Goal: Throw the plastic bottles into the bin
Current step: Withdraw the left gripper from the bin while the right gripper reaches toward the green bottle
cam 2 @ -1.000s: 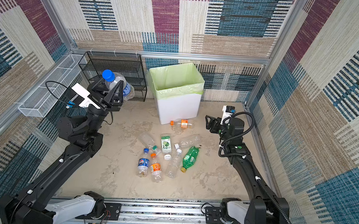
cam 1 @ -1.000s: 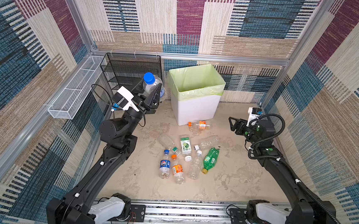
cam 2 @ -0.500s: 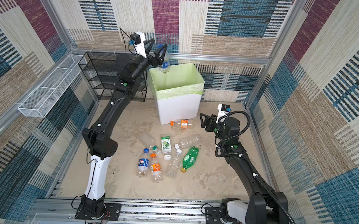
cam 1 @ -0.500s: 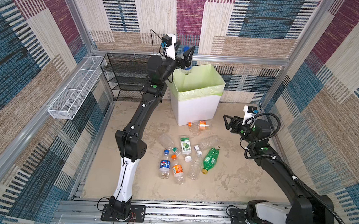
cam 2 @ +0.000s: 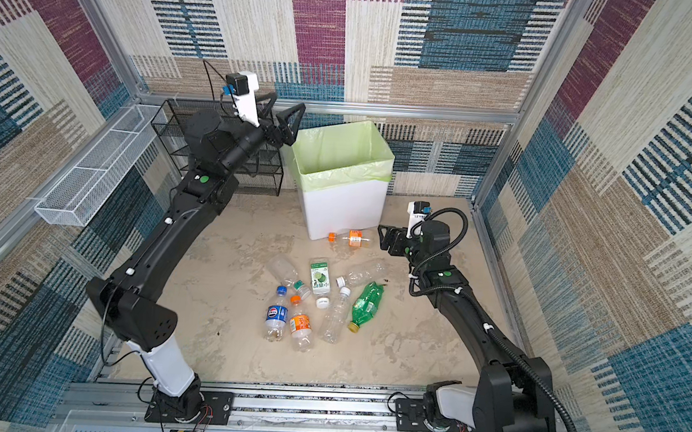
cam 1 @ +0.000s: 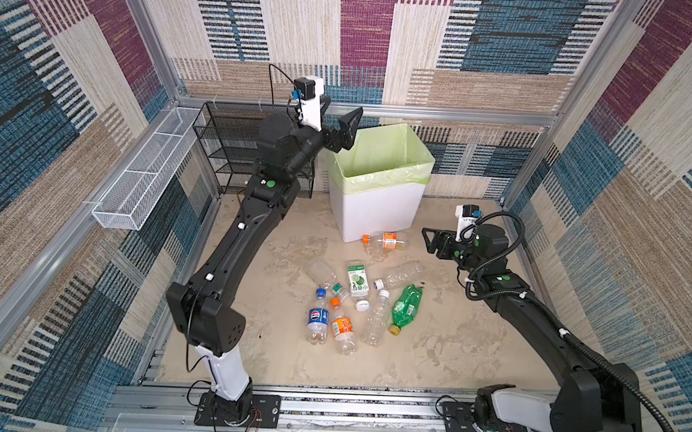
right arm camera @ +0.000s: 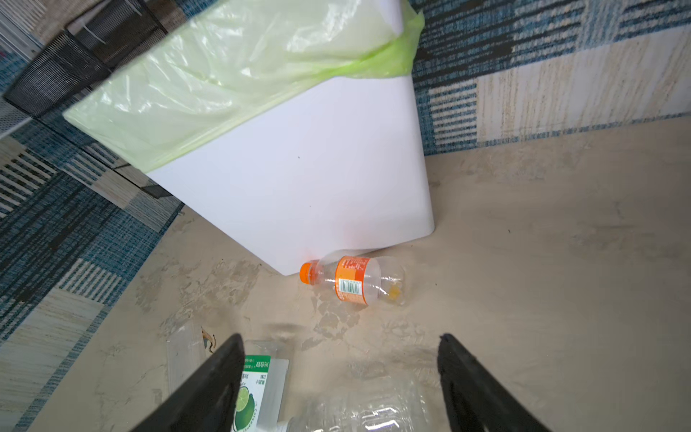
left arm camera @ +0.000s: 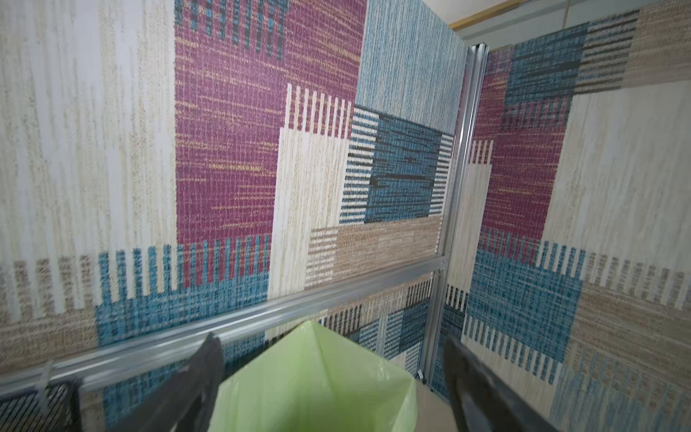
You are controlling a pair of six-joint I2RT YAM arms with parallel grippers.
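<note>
At the back of the tabletop, beside the black wire rack, the left arm is stretched up and forward. The left gripper hangs at the rim of the bin, fingers wide apart and empty. The right arm is bent low. The right gripper points toward the orange-label bottle lying against the bin wall, fingers apart, holding nothing. The other plastic bottles lie clustered on the tabletop. One blue-label bottle carries the Pepsi logo, and a white-green label shows a lime.
</note>
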